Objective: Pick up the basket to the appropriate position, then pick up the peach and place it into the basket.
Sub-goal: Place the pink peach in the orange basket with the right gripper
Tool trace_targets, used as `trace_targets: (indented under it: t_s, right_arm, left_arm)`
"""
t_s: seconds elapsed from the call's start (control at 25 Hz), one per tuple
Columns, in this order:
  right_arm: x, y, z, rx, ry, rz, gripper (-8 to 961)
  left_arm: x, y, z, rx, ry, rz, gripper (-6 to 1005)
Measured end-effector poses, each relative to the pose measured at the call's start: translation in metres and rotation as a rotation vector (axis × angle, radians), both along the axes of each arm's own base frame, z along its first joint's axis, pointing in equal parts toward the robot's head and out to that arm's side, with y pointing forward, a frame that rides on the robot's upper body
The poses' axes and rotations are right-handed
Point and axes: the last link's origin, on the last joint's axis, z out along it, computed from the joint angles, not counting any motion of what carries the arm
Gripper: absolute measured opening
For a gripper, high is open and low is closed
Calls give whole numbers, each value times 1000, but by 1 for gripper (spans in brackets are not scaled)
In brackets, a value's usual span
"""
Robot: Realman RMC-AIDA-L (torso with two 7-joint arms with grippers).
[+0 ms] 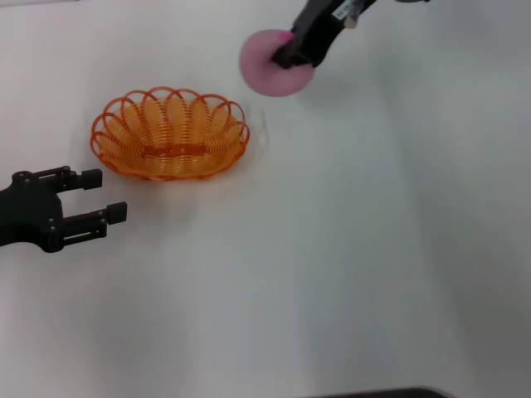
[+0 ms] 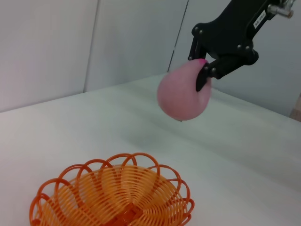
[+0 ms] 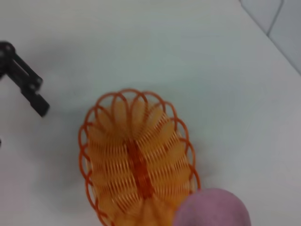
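Both end effectors visible: right end effector (image 1: pixel 290 51) clamps peach (image 1: pixel 267 68) (airborne).

The basket (image 1: pixel 170 134) is bright orange, woven of looped strands with a scalloped rim and a denser orange strip along its floor. The peach (image 1: pixel 267 66) is pale pink, with a darker pink spot near the black right pincer (image 1: pixel 286 55). The left pincer (image 1: pixel 87 199) is black. The counter (image 1: pixel 348 249) is plain white.

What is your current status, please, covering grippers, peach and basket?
Right gripper shut on peach, airborne beside basket. Left gripper open, near basket, holding nothing. Basket empty on table. Path unobstructed.
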Motion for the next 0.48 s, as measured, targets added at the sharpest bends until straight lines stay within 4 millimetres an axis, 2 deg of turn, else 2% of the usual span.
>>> trace_targets:
  t_s: [0.24, 0.48]
  right_arm:
    - [-11, -1, -21, -17, 89, 55, 52]
    - [-9, -1, -45, -42, 208, 103, 53]
  left_arm:
    - [0, 1, 0, 3, 4, 0, 691]
    - [1, 3, -2, 3, 2, -4, 690]
